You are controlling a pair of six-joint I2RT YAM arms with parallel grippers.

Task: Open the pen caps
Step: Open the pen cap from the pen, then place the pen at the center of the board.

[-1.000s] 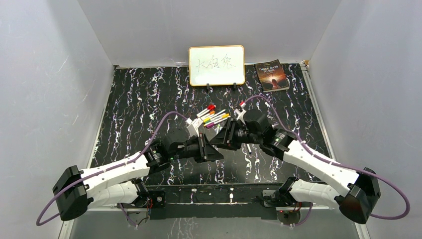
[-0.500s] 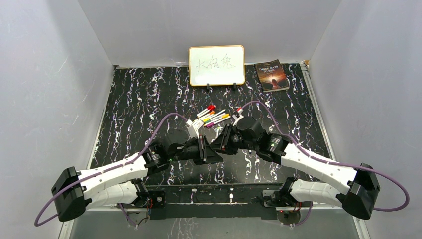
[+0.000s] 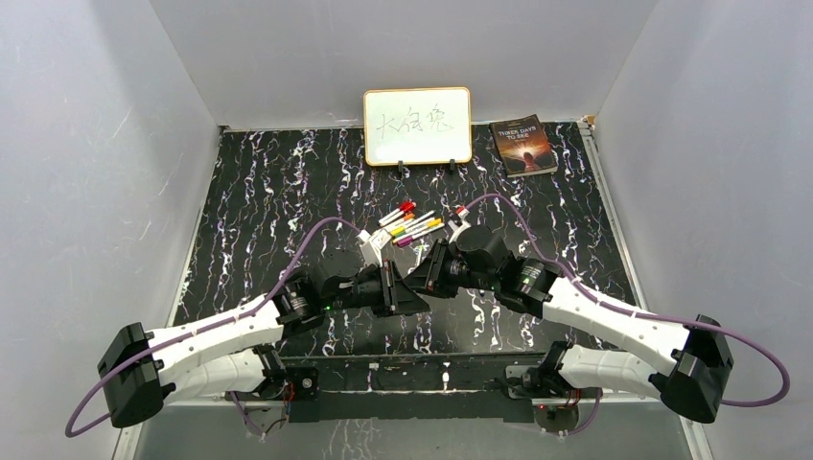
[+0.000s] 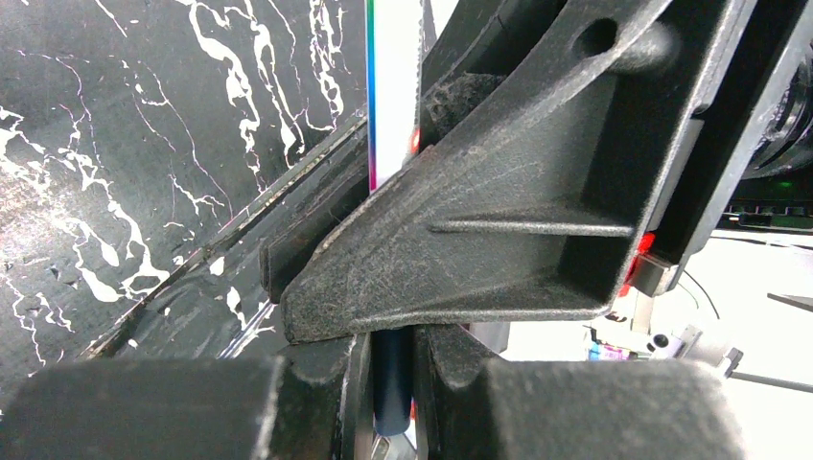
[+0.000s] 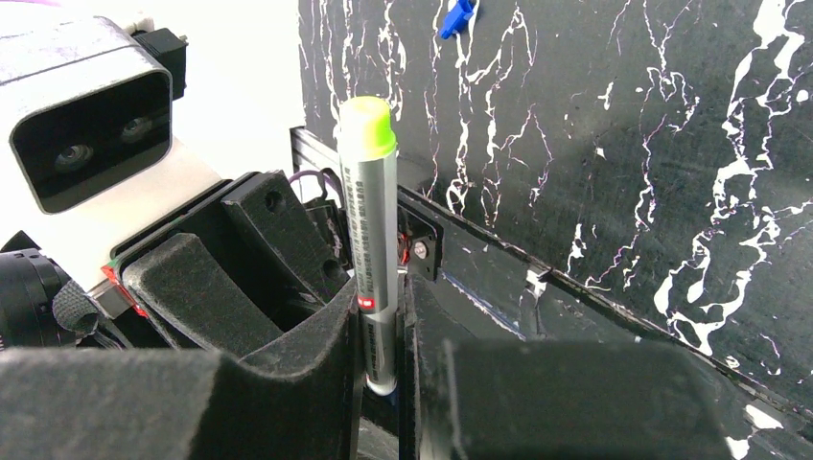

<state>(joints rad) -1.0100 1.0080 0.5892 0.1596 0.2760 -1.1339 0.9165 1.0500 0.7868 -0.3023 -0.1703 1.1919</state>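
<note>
Arms meet over the middle of the black marble-patterned bench [image 3: 259,192], just near of a cluster of slim white-barrelled marker pens [image 3: 412,222].

The right gripper [image 5: 379,309] has its jaws clenched on the lower barrel of a white-grey marker pen [image 5: 369,220] with a printed label. Its free end carries a rounded yellow-green plastic end piece [image 5: 366,123]; whether that piece is a cap or a fixed plug cannot be told.

The left gripper [image 4: 391,347] has its jaws clenched on a dark blue cylindrical piece [image 4: 392,383], which fills the narrow gap between them. A white strip [image 4: 393,86] runs in line above it, partly behind the right gripper. Whether strip and dark blue piece belong to one pen cannot be told.

The clustered pens lie side by side, slanted from near left to far right. Red, yellow and purple ends are visible on them; whether caps are seated there is too small to tell.

One small blue plastic cap [image 5: 458,17] lies loose on the bench, well apart from the held pen.

At the far edge stand a framed white board [image 3: 417,125] with handwriting and, just right of it, a dark paperback book [image 3: 523,146] lying flat.
</note>
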